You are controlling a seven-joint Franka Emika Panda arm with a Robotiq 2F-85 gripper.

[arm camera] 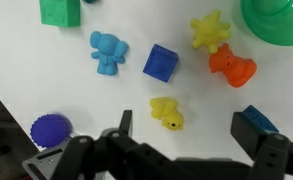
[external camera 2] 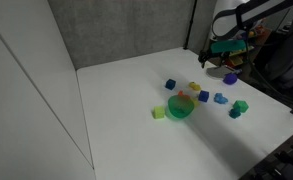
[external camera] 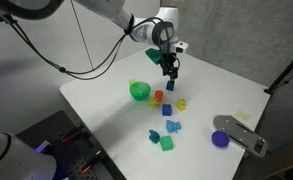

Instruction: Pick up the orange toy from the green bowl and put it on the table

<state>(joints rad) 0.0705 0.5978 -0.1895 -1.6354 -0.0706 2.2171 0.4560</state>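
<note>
In the wrist view the orange toy point(arm camera: 231, 68) lies on the white table point(arm camera: 46, 70), just outside the green bowl point(arm camera: 276, 20) at the top right corner. My gripper point(arm camera: 189, 130) is open and empty, its two dark fingers spread either side of a small yellow toy point(arm camera: 167, 112) below it. In an exterior view the gripper point(external camera: 171, 70) hangs above the table, behind the orange toy point(external camera: 158, 97) and the bowl point(external camera: 139, 91). The bowl also shows in an exterior view point(external camera 2: 180, 107), with the gripper point(external camera 2: 208, 60) beyond it.
Around the toy lie a yellow spiky piece point(arm camera: 211, 30), a blue cube point(arm camera: 160, 63), a light blue figure point(arm camera: 108, 50), a green cube point(arm camera: 61, 10), a purple disc point(arm camera: 49, 129) and a blue block point(arm camera: 254, 118). A grey tool point(external camera: 241, 132) lies near the table edge.
</note>
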